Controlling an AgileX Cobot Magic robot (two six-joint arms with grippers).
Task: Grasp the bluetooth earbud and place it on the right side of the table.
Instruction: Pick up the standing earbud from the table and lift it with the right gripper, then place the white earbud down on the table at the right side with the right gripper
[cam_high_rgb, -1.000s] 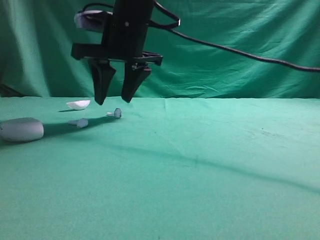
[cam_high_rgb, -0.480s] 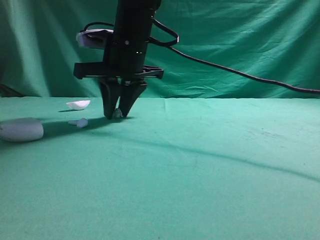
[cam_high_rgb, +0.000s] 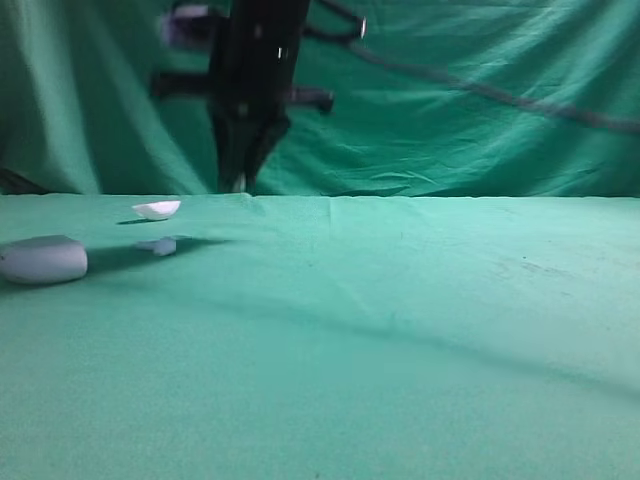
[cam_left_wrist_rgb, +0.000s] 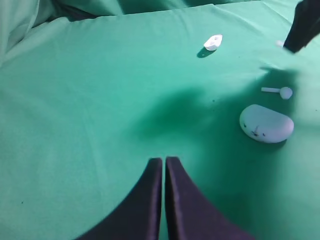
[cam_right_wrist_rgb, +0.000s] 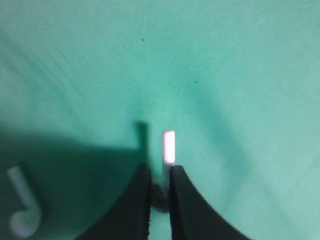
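My right gripper (cam_right_wrist_rgb: 160, 186): nearly closed, pinching the bluetooth earbud (cam_right_wrist_rgb: 169, 147) by its head, stem protruding, lifted above the table (cam_high_rgb: 400, 330). Second earbud (cam_high_rgb: 160, 245), case (cam_high_rgb: 42, 259), lid (cam_high_rgb: 157, 209): on the table, below-left of the gripper.

My left gripper (cam_left_wrist_rgb: 164, 167): closed, empty.

Your right arm is up, your left sits low

Your right gripper (cam_high_rgb: 240, 178) hangs above the table's far left edge, fingers pinched on the bluetooth earbud (cam_right_wrist_rgb: 169, 147); your left gripper (cam_left_wrist_rgb: 164, 162) hovers with its jaws pressed together
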